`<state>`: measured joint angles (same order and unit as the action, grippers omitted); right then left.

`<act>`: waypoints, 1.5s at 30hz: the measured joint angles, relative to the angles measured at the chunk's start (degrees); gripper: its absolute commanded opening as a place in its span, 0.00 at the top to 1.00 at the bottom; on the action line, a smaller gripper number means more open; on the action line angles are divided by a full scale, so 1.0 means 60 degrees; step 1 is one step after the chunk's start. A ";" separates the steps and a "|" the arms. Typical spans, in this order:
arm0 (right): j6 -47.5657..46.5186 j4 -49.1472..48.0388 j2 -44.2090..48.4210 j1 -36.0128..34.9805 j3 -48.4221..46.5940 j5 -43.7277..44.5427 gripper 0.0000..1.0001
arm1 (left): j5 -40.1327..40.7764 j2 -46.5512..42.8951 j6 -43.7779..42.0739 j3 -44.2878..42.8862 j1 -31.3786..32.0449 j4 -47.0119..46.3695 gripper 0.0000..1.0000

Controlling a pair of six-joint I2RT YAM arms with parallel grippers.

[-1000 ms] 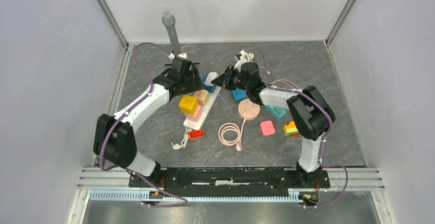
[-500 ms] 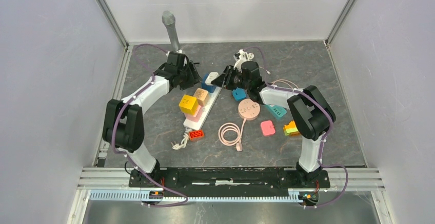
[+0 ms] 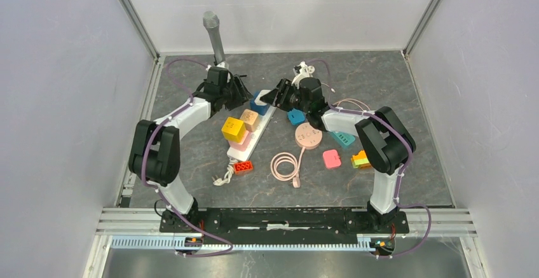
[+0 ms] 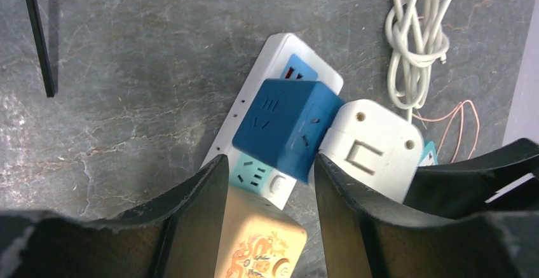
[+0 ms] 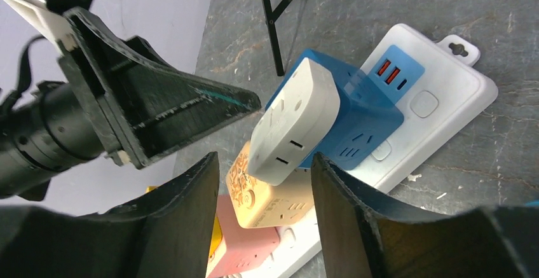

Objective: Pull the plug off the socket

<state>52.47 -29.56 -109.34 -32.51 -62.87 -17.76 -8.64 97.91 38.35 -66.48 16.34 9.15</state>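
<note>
A white power strip (image 3: 243, 147) lies slantwise mid-table, seen too in the left wrist view (image 4: 279, 52) and the right wrist view (image 5: 445, 81). On it sit a blue cube plug (image 3: 258, 105) (image 4: 286, 125) (image 5: 362, 122), a beige cube (image 3: 249, 120) (image 4: 260, 246), a yellow cube (image 3: 233, 128) and a pink cube (image 3: 240, 142). A white adapter (image 4: 375, 147) (image 5: 292, 122) sticks to the blue cube's side. My left gripper (image 3: 240, 93) (image 4: 270, 160) is open, just left of the blue cube. My right gripper (image 3: 277, 97) (image 5: 262, 160) is open beside the white adapter, holding nothing.
A grey microphone-like post (image 3: 214, 36) stands at the back left. A round pink socket (image 3: 308, 136) with a coiled cord, teal plugs (image 3: 343, 139), a pink square (image 3: 331, 158) and a red brick (image 3: 243, 166) lie right of and in front of the strip. A white cable bundle (image 4: 413, 42) lies behind.
My left arm has swung toward the back left, its gripper drawing slightly away from the beige cube toward the blue one. The right arm has barely moved.
</note>
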 measured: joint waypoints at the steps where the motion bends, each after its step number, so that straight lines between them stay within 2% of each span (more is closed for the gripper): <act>1: 0.0066 -0.0040 0.0000 0.0000 0.0004 0.0051 0.38 | 0.0000 -0.0007 0.0040 0.0142 -0.0007 -0.0160 0.41; 4: 0.0237 -0.0102 0.0000 0.0000 0.0000 0.0200 0.42 | 0.0033 -0.0076 0.0182 0.0656 -0.0025 -0.0481 0.41; 10: 0.0386 0.0280 -0.0044 0.0000 -0.0262 0.0255 0.79 | 0.0251 -0.0576 0.0350 0.1133 -0.0025 -0.0641 0.39; 14: 0.0546 0.0535 -0.0044 -0.0004 -0.0350 0.0189 0.90 | 0.0415 -0.0969 0.0426 0.1330 -0.0025 -0.0827 0.36; 18: 0.0707 0.0656 -0.0044 -0.0011 -0.0382 0.0142 0.90 | 0.0441 -0.1129 0.0448 0.1439 -0.0029 -0.0849 0.35; 21: 0.0718 0.0652 -0.0062 -0.0022 -0.0393 0.0135 0.87 | 0.0488 -0.1129 0.0448 0.1490 -0.0025 -0.0838 0.35; 22: 0.0714 0.0652 -0.0080 -0.0025 -0.0415 0.0127 0.82 | 0.0517 -0.1129 0.0448 0.1501 -0.0025 -0.0841 0.35; 25: 0.0681 0.0597 -0.0153 -0.0073 -0.0466 0.0131 0.59 | 0.0634 -0.1129 0.0448 0.1534 -0.0029 -0.0871 0.35; 27: 0.0579 0.0597 -0.0186 -0.0106 -0.0466 0.0178 0.50 | 0.0678 -0.1129 0.0452 0.1596 -0.0033 -0.0980 0.35; 28: 0.0488 0.0627 -0.0219 -0.0138 -0.0466 0.0186 0.49 | 0.0685 -0.1129 0.0455 0.1621 -0.0033 -0.1045 0.35; 41: 0.0878 -0.0284 -0.0539 -0.0324 -0.0466 0.0718 0.52 | 0.0681 -0.0765 0.0605 0.1628 -0.0033 -0.1989 0.39; 43: 0.0987 -0.0288 -0.0539 -0.0324 -0.0466 0.0827 0.58 | 0.0678 -0.0627 0.0605 0.1632 -0.0033 -0.2036 0.41; 45: 0.1071 -0.0255 -0.0539 -0.0324 -0.0470 0.0882 0.67 | 0.0667 -0.0517 0.0601 0.1632 -0.0033 -0.2069 0.43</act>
<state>58.89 -31.09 -112.57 -34.46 -65.69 -12.47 -4.64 94.80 41.95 -56.69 16.14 -3.27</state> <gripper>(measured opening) 0.436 0.598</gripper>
